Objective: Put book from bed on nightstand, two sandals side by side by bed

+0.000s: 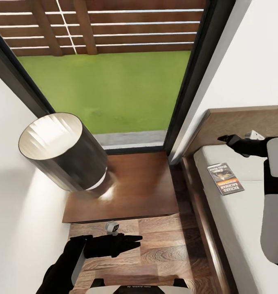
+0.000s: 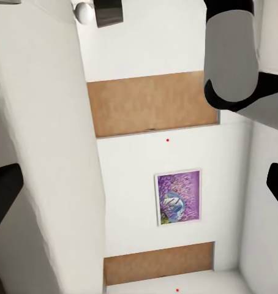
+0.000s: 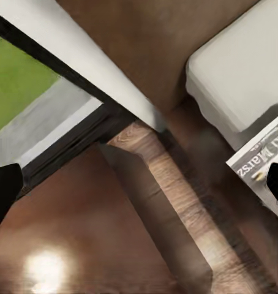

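Left tool [image 1: 133,239] is hovering open over floor; right tool [image 1: 225,139], state unclear, is hovering beside book [image 1: 225,178] reading "RICHARD BACHMAN".

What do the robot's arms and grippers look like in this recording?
Both arms are built from smooth light grey segments joined by black joints. The left gripper is matte black with slim tapered fingers and a small white cylindrical module beside the wrist. The right gripper is likewise black, with a white block behind it. No cables show.

The book [image 1: 225,178] on the bed [image 1: 245,228] has white lettering on its orange band, too blurred to read; the right wrist view shows "Marsz".
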{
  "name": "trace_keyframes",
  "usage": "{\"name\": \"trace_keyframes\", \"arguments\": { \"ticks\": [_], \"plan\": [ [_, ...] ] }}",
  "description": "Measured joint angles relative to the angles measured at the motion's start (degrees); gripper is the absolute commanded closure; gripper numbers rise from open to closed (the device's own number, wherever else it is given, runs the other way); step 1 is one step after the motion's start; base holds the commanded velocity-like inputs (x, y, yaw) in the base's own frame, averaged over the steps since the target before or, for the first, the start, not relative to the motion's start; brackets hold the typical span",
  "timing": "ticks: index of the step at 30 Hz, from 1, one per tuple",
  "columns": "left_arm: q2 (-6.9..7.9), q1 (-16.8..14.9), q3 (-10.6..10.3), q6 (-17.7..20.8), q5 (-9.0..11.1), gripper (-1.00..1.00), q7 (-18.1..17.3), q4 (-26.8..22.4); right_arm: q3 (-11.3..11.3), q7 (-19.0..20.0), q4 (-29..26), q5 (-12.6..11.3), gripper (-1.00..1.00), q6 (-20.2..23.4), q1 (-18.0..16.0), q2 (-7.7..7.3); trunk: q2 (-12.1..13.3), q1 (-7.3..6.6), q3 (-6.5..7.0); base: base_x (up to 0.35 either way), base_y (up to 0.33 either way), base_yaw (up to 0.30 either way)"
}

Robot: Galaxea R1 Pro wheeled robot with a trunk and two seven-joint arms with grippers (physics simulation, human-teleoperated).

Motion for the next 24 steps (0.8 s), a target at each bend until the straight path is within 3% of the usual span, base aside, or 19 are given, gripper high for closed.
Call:
{"name": "trace_keyframes", "arguments": {
  "ticks": [2, 3, 6, 19, 24],
  "plan": [
    [-0.02, 0.00, 0.00, -0.05, -0.02, -1.00, 0.00, 0.04, 3.74, 0.12, 0.01, -0.14, -1.00, 0.00, 3.54, -0.01, 0.80, -0.44, 0.36, 0.000, 0.000, 0.000],
    [-0.05, 0.00, 0.00, -0.07, -0.03, -1.00, 0.00, 0.06, 7.37, 0.27, 0.03, -0.35, -1.00, -0.06, 4.84, -0.03, 1.20, -0.66, 0.54, 0.000, 0.000, 0.000],
    [-0.06, 0.00, 0.00, -0.07, -0.03, -1.00, 0.00, 0.06, 9.57, 0.23, 0.18, -0.07, -1.00, 0.00, 5.45, -0.04, 2.41, -1.32, 1.08, 0.000, 0.000, 0.000],
    [0.00, 0.00, 0.00, -0.07, -0.09, -1.00, 0.00, 0.15, 10.56, 0.31, 0.60, -0.11, -1.00, 0.00, 5.74, -0.12, 7.62, -4.18, 3.42, 0.000, 0.000, 0.000],
    [-0.01, 0.00, -0.05, -0.21, -0.27, -1.00, 0.00, 0.33, 10.50, 0.36, 6.01, -0.68, -1.00, 0.01, 5.74, -0.64, 9.63, -5.27, 4.31, 0.000, 0.000, 0.000]
  ]
}}
